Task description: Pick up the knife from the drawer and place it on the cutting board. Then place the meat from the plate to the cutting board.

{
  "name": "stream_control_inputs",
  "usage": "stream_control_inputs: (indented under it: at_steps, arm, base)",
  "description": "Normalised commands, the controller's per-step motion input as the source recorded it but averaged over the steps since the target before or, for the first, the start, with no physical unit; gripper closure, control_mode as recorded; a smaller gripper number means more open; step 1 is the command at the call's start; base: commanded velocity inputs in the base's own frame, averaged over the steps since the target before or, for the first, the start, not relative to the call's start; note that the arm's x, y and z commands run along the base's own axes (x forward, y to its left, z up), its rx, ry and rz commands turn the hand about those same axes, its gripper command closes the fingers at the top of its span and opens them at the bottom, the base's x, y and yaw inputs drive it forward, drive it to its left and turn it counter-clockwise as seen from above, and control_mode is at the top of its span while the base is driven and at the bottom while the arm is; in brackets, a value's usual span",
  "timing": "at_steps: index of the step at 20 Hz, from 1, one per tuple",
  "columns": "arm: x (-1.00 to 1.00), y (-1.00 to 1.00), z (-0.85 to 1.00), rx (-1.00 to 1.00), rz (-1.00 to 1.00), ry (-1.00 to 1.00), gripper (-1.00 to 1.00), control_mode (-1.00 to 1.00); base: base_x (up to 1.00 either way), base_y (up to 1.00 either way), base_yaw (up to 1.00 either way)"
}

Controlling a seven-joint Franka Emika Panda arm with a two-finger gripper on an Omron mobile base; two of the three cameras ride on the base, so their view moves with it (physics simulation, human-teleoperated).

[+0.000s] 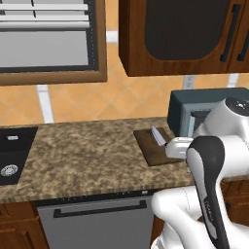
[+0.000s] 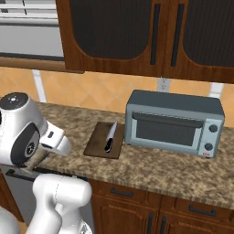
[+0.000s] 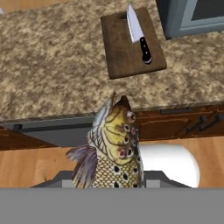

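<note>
Speckled brown granite forms the counter (image 2: 151, 167). From left to right in the right base view: the dark cutting board (image 2: 97, 139), the knife (image 2: 110, 136) lying on it with its black handle toward 6 o'clock, then the grey toaster oven (image 2: 173, 122). In the hand view, the gripper (image 3: 111, 177) is clamped on the meat (image 3: 114, 144), a spotted fish whose head points toward 12 o'clock at the board.

glossy white arm (image 1: 209, 160) of rounded, bulbous shells, with a long black panel set into one link (grey-rimmed), a dark round cap on the joint (image 2: 16, 101), and smooth seamed casings.
</note>
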Motion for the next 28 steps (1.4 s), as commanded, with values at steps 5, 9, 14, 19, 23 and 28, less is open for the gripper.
stream_control_inputs:
  at_steps: [5, 9, 14, 19, 23, 28]
  arm:
    - [0.53, -0.45, 0.0, 0.0, -0.13, 0.04, 1.0, -1.0]
    - [0.65, -0.52, 0.0, 0.0, -0.01, 0.0, 1.0, -1.0]
    - [0.64, -0.44, 0.0, 0.0, 0.03, 0.0, 1.0, -1.0]
    - [0.99, 0.01, -0.22, -0.01, 0.05, 0.01, 1.0, -1.0]
    - [0.8, 0.31, -0.49, -0.04, 0.1, 0.07, 1.0, -1.0]
    - [0.67, 0.3, -0.74, -0.05, 0.07, 0.1, 1.0, -1.0]
  base:
    - [0.0, 0.0, 0.0]
    - [0.0, 0.0, 0.0]
    - [0.0, 0.0, 0.0]
    - [0.0, 0.0, 0.0]
    - [0.0, 0.0, 0.0]
    - [0.0, 0.0, 0.0]
